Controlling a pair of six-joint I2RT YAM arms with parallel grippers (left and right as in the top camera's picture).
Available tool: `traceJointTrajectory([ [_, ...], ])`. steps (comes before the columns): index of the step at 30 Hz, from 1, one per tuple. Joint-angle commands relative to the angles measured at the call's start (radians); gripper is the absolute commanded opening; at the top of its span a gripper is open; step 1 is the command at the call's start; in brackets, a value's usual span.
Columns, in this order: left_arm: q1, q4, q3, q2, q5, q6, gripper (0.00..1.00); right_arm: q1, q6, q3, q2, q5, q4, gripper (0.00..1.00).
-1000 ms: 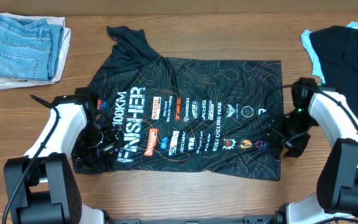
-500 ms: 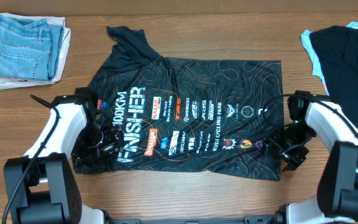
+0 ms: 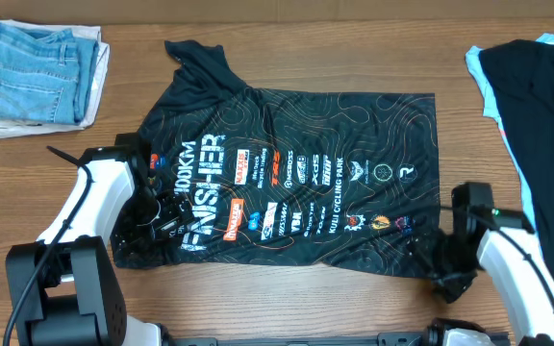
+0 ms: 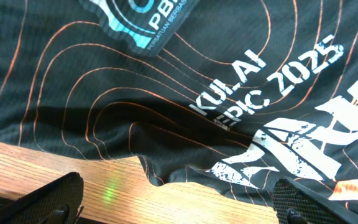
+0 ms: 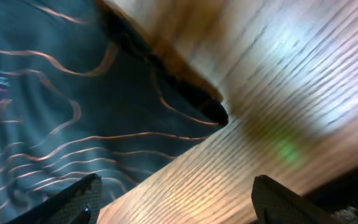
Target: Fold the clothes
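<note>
Black shirt flat on wooden table

Matt cloth shirt, seemingly varnished wood table

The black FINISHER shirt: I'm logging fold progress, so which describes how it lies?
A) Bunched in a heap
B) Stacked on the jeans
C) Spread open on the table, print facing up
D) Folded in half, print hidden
C: in the overhead view the shirt lies spread open on the wooden table, with its white lettering and rows of logos facing up and no fold made in it yet.
</note>
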Motion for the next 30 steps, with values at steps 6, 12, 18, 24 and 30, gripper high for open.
traceJointTrajectory([
  [6,0.005,0.0,0.017,0.005,0.021,0.019,1.0,0.003,0.021,-0.051,-0.005,-0.047,0.087,0.82],
  [12,0.005,-0.003,0.017,0.005,0.021,0.026,1.0,0.003,0.022,-0.052,-0.005,-0.015,0.126,0.82],
  [18,0.005,-0.006,0.017,0.005,0.021,0.026,1.0,0.003,0.066,-0.074,-0.005,-0.043,0.137,0.75],
  [24,0.005,-0.007,0.017,0.005,0.021,0.027,1.0,0.003,0.105,-0.098,-0.005,-0.06,0.163,0.48],
  [30,0.005,-0.02,0.017,0.005,0.022,0.042,1.0,0.0,0.154,-0.096,-0.005,-0.06,0.18,0.04],
])
